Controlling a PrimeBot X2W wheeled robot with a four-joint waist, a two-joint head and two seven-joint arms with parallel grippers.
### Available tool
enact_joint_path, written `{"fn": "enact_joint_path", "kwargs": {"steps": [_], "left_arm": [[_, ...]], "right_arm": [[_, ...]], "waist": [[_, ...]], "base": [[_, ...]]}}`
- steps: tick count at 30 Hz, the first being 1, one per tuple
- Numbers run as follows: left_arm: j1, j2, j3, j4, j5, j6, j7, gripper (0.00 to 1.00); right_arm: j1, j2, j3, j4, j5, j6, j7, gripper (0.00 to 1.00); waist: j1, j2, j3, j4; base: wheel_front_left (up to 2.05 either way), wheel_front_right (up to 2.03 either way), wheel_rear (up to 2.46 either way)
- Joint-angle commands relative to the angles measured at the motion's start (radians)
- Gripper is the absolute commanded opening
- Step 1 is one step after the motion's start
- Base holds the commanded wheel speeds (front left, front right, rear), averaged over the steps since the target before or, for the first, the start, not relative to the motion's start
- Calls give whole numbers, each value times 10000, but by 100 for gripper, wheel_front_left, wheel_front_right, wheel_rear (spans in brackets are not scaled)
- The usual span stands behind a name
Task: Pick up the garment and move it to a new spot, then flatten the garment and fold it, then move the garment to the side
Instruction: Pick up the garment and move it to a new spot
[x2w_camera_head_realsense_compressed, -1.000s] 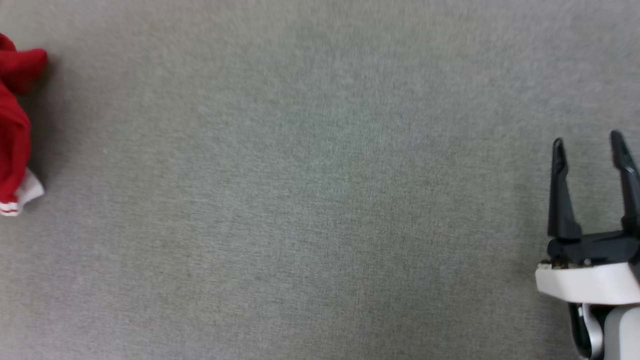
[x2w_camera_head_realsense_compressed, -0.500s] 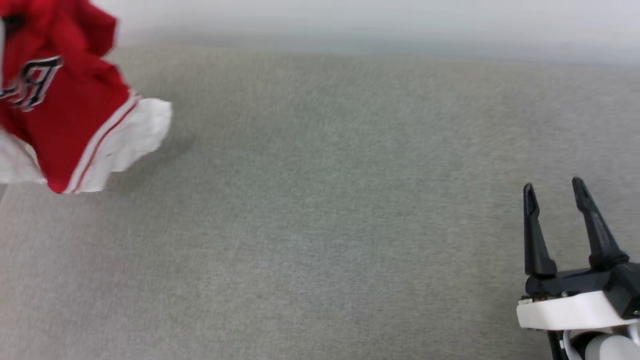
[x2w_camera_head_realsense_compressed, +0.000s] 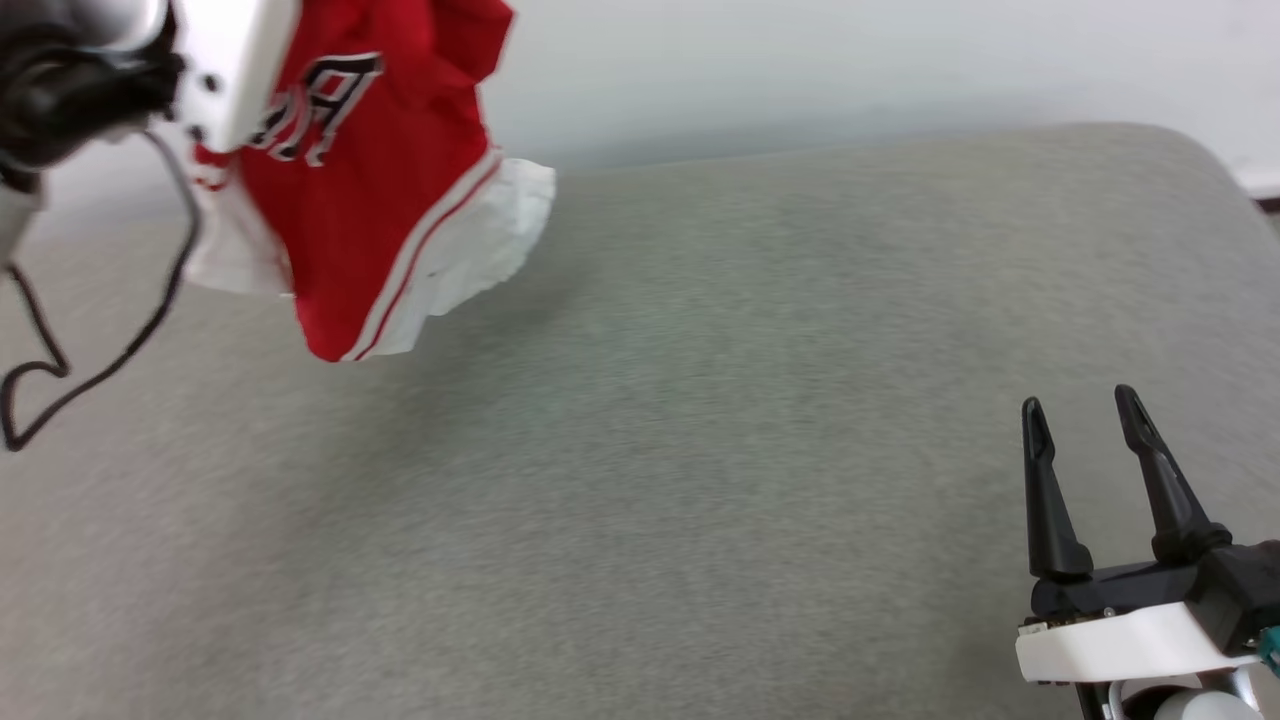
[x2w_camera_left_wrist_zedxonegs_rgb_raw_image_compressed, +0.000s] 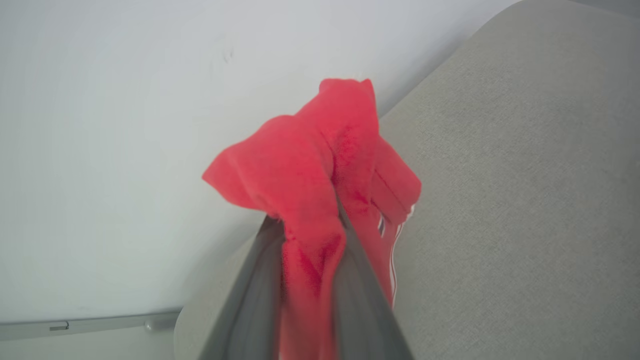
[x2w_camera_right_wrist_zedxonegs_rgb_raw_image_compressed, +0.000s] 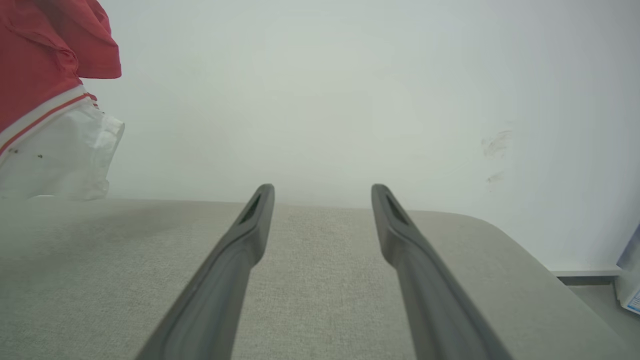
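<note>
The garment (x2w_camera_head_realsense_compressed: 380, 190), a red jersey with a white sleeve, striped trim and black lettering, hangs bunched in the air above the grey surface at the upper left of the head view. My left gripper (x2w_camera_left_wrist_zedxonegs_rgb_raw_image_compressed: 312, 235) is shut on a fold of the garment (x2w_camera_left_wrist_zedxonegs_rgb_raw_image_compressed: 320, 170), its two fingers pinching the red cloth between them. Part of the left arm's white wrist covers the shirt's left side in the head view. My right gripper (x2w_camera_head_realsense_compressed: 1080, 415) stands open at the lower right, far from the cloth, with nothing between its fingers. From the right wrist, the garment (x2w_camera_right_wrist_zedxonegs_rgb_raw_image_compressed: 45, 90) hangs at the upper left.
A wide grey fabric surface (x2w_camera_head_realsense_compressed: 700, 450) with a rounded far right corner stretches before me. A pale wall (x2w_camera_head_realsense_compressed: 850, 60) stands right behind it. A black cable (x2w_camera_head_realsense_compressed: 100, 360) dangles from the left arm. A strip of floor (x2w_camera_right_wrist_zedxonegs_rgb_raw_image_compressed: 595, 295) lies beyond the right edge.
The head camera has tilted up, bringing the wall into view. The garment, seen earlier at the far left edge, now hangs further right with the left wrist beside it. The right gripper stays open.
</note>
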Motion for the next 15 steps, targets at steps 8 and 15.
{"fn": "enact_joint_path", "kwargs": {"steps": [8, 15], "left_arm": [[171, -874, -1148, 193, -482, 34, -1153, 0], [1726, -1171, -2803, -94, -619, 34, -2333, 0]], "right_arm": [[17, 13, 183, -53, 184, -7, -24, 100], [51, 15, 272, -25, 211, -7, -24, 100]], "waist": [[2, 0, 258, -1327], [2, 0, 345, -1401]], "base": [[0, 0, 0], [0, 0, 0]]}}
